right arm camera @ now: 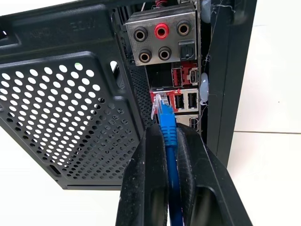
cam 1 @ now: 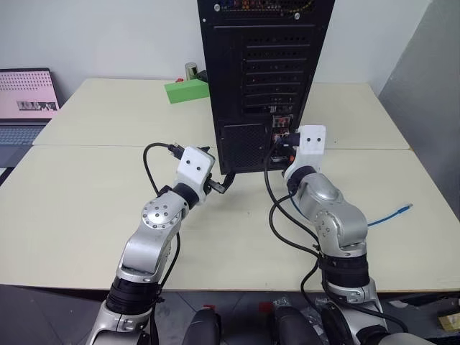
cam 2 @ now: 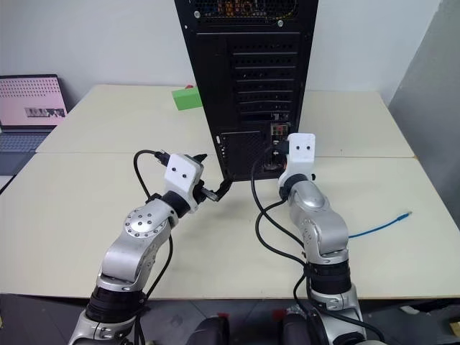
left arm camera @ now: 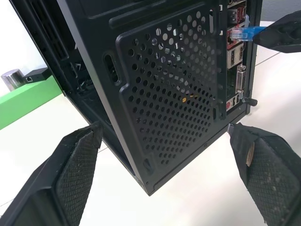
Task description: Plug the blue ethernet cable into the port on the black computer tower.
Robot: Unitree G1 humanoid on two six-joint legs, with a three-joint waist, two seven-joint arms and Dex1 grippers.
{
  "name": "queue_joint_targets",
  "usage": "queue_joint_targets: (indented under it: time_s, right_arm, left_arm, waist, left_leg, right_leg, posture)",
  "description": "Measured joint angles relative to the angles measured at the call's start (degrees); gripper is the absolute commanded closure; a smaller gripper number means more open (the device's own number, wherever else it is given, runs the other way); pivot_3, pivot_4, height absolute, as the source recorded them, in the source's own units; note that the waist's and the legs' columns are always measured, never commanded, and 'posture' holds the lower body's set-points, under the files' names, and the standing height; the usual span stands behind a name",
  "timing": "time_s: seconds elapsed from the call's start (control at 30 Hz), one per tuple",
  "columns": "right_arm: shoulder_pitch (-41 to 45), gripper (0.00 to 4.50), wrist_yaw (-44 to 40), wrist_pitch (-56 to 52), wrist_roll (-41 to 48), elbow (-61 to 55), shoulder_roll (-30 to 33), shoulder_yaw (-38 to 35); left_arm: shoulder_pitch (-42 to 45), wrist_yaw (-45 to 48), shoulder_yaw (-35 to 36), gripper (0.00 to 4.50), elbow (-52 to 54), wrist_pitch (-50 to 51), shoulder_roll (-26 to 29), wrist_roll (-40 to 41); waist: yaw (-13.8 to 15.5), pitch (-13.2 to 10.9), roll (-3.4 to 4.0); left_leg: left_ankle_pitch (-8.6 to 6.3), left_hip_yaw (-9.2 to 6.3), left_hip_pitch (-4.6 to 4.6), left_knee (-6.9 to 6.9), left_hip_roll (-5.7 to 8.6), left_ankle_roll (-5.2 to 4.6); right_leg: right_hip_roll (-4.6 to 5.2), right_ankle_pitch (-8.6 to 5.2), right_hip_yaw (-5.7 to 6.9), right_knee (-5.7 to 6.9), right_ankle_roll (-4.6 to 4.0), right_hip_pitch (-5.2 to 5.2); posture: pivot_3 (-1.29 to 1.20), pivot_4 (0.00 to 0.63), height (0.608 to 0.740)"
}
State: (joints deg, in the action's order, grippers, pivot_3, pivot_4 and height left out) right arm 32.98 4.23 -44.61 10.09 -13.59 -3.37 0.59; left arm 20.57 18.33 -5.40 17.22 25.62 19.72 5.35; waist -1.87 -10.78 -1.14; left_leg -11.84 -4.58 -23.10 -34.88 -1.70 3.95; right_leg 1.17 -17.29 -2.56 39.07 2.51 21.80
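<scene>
Cable (right arm camera: 167, 123) sits pinched in the right jaws, plug just short of the tower's (left arm camera: 155, 80) rear port strip. Left jaws gape wide and empty by the vent corner. A slightly skewed plug could jam against the port rim or slip into a neighbouring socket.

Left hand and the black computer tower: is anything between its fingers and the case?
Nothing. In the left wrist view the open left hand faces the black computer tower across bare table.
</scene>
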Motion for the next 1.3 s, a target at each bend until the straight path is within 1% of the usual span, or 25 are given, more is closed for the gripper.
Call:
queue_joint_targets:
  time_s: [0.53,1.3]
  right_arm:
    - [0.3,4.5,-0.4,1.0,-1.8,2.0,-0.1,0.6]
    - [1.5,4.5,-1.6,0.3,-2.3,2.1,0.6,0.9]
  left_arm:
    - [-0.2,-0.1,0.0,0.0,0.0,-0.1,-0.3,-0.1]
    - [-0.4,-0.2,0.0,0.0,0.0,-1.0,-1.1,-1.0]
  waist:
    - [0.0,0.0,0.0]
    - [-0.4,0.0,0.01]
  left_leg:
    - [0.0,0.0,0.01,0.0,0.0,0.0]
    - [0.0,0.01,-0.01,0.02,-0.02,0.0]
  right_leg:
    - [0.0,0.0,0.0,0.0,0.0,0.0]
    - [-0.02,0.0,-0.02,0.01,0.0,0.06]
  posture:
    - [0.0,0.15,0.74]
    - [0.0,0.15,0.74]
